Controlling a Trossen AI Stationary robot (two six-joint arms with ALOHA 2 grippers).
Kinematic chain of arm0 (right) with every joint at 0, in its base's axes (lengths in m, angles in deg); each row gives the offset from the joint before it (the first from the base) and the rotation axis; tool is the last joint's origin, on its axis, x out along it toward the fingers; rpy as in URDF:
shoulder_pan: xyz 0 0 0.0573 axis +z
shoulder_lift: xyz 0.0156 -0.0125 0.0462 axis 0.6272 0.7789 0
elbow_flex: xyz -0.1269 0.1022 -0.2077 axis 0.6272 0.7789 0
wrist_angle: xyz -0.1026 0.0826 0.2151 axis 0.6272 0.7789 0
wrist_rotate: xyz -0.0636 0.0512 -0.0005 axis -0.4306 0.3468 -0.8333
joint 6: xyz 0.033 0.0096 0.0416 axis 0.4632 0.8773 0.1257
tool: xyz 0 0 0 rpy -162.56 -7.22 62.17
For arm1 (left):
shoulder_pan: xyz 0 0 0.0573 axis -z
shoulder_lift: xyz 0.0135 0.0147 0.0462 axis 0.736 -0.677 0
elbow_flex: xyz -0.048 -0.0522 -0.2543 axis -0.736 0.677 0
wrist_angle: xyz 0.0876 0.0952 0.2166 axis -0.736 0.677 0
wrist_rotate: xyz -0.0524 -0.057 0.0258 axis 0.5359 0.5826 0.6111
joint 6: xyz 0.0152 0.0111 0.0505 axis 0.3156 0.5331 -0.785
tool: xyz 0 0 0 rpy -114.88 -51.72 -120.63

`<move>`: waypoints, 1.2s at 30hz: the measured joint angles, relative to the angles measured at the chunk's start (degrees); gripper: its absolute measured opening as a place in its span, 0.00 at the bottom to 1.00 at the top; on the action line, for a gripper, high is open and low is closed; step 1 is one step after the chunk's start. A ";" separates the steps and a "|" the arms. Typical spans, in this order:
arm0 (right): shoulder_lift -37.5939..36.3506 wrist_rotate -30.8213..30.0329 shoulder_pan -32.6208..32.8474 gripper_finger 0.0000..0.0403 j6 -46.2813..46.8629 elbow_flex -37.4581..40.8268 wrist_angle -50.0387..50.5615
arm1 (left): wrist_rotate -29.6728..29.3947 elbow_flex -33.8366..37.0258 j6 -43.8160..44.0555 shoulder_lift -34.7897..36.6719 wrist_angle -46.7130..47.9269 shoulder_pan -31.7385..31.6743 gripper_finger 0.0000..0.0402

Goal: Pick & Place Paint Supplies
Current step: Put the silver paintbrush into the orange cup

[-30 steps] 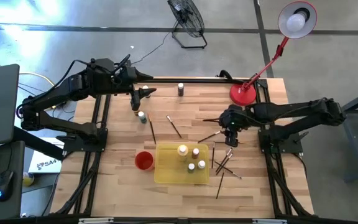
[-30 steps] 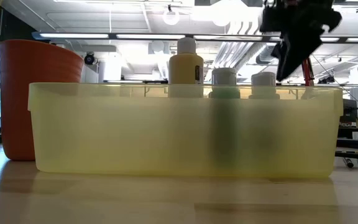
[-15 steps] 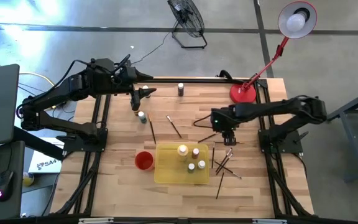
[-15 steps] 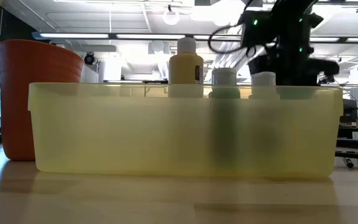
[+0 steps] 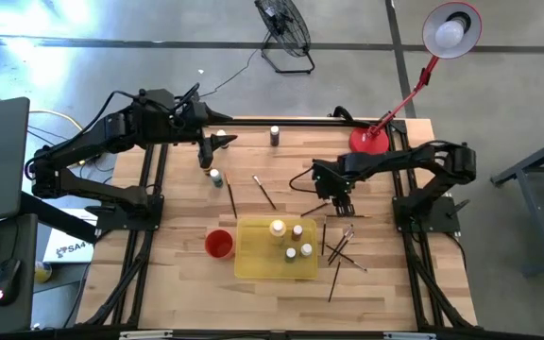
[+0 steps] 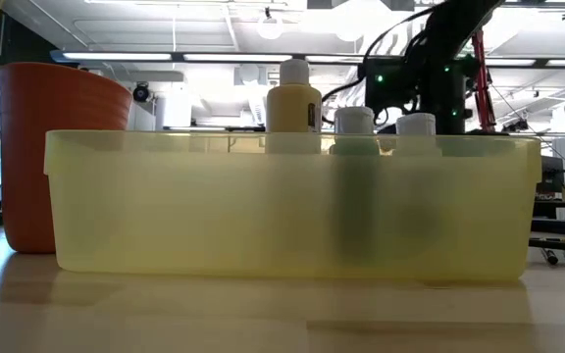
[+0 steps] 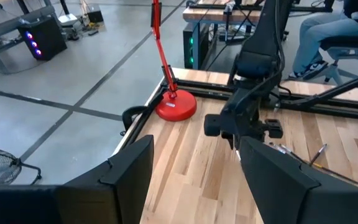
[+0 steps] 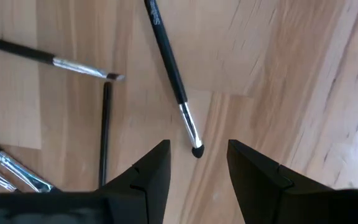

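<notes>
Your nearest paintbrush point(image 8: 173, 74) lies flat on the bench point(image 5: 385, 283), its tip just ahead of the right tool point(image 8: 197, 171) — fingers apart, nothing between them, poised over the loose brushes point(image 5: 343, 247) right of the yellow tray point(image 5: 253, 266). Four bottles point(image 5: 278, 229) stand in that tray; the red cup point(image 5: 218, 244) sits just beside it. Another bottle point(image 5: 215, 177) stands near the left tool point(image 5: 206, 156), which waits at the bench's far left, jaws apart and empty.
</notes>
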 joint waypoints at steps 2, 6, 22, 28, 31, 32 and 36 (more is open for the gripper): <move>0.71 0.37 -0.42 0.37 -0.23 0.00 0.03 | 0.00 0.00 0.00 0.00 0.49 0.00 0.58; 1.59 1.00 -0.44 0.36 -1.25 0.00 -0.47 | 0.00 0.01 0.00 0.00 1.74 0.00 0.58; 6.99 1.18 -0.74 0.28 -2.39 -0.31 -2.35 | 0.00 0.01 0.00 0.02 1.77 0.00 0.58; 7.26 0.92 -0.72 0.19 -1.30 -0.24 -2.04 | 0.00 0.01 0.00 0.02 1.75 0.00 0.58; 7.30 1.07 -0.85 0.11 -1.06 -0.20 -1.69 | 0.00 0.01 0.00 0.02 1.75 0.00 0.58; 7.30 1.09 -0.85 0.08 -0.81 -0.17 -1.64 | 0.00 0.01 0.00 0.02 1.77 0.00 0.58; 7.20 0.95 -0.85 0.02 0.17 -0.13 -1.37 | 0.00 0.00 -0.02 0.02 1.75 0.00 0.58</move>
